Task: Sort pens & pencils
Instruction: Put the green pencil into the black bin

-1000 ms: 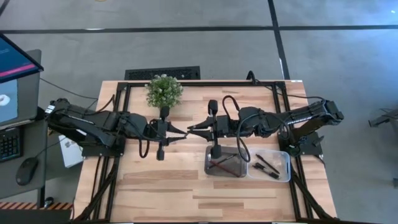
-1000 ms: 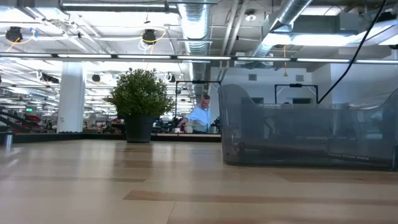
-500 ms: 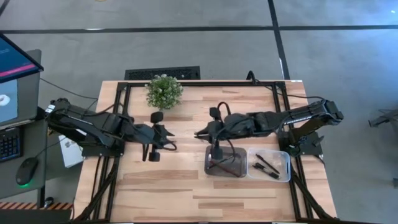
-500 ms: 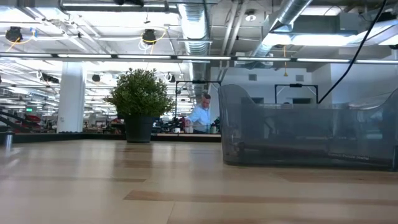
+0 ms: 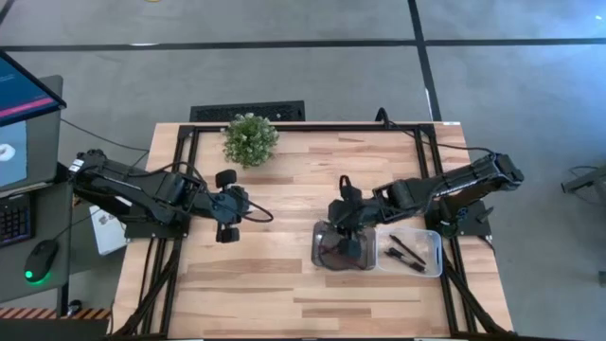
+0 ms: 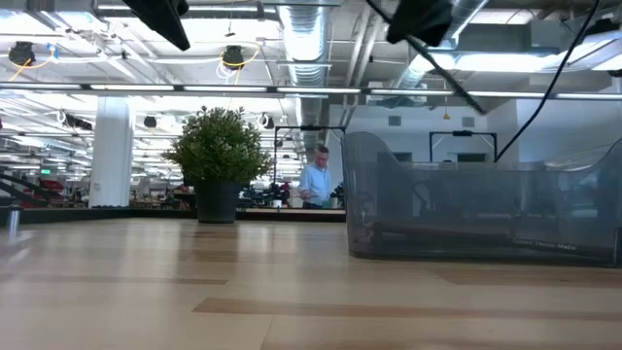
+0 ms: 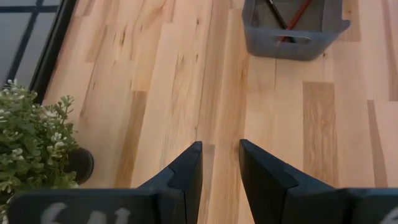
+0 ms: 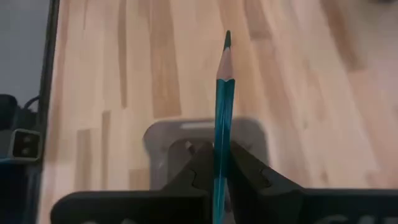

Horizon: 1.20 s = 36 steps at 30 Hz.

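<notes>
The table [image 5: 275,275] filled the middle of the high view, with two bins right of centre. The grey bin [image 5: 341,248] held pencils [image 7: 292,22]; the clear bin [image 5: 417,254] beside it held pens [image 5: 405,254]. The right claw [image 5: 343,232] hung over the grey bin, clamped on a teal pencil [image 8: 222,124]: the dropping step, apparently. Next it would need to lower and let go. The left claw [image 7: 219,168] waited left of centre, fingers slightly apart, empty.

Grey floor [image 5: 284,66], desk monitor [image 5: 24,118], ceiling ducts [image 6: 306,39], perhaps open-plan office.
</notes>
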Each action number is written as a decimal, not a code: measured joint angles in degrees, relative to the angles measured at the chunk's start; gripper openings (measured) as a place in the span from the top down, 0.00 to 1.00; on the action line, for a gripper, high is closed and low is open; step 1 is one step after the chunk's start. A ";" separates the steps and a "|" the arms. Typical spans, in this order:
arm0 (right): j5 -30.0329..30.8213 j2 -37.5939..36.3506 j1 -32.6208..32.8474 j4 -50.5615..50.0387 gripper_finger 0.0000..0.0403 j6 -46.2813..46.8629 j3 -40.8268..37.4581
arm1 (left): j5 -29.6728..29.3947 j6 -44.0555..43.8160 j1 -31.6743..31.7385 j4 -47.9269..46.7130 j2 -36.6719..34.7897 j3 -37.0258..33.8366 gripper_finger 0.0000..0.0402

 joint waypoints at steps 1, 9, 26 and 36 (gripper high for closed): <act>-0.04 0.00 0.58 -0.70 0.89 1.08 0.00 | 0.00 0.00 0.00 0.02 0.00 0.00 0.76; 0.23 1.20 2.78 -3.16 0.89 4.44 0.02 | 0.00 0.00 0.00 -0.11 0.00 0.00 0.76; -10.28 16.90 0.69 -6.26 0.88 5.32 -0.03 | 0.02 0.00 0.00 -0.84 -0.02 -0.02 0.76; -12.19 21.90 -2.60 -7.31 0.87 4.88 -0.03 | 0.01 -0.46 0.00 -0.83 -0.02 -0.02 0.76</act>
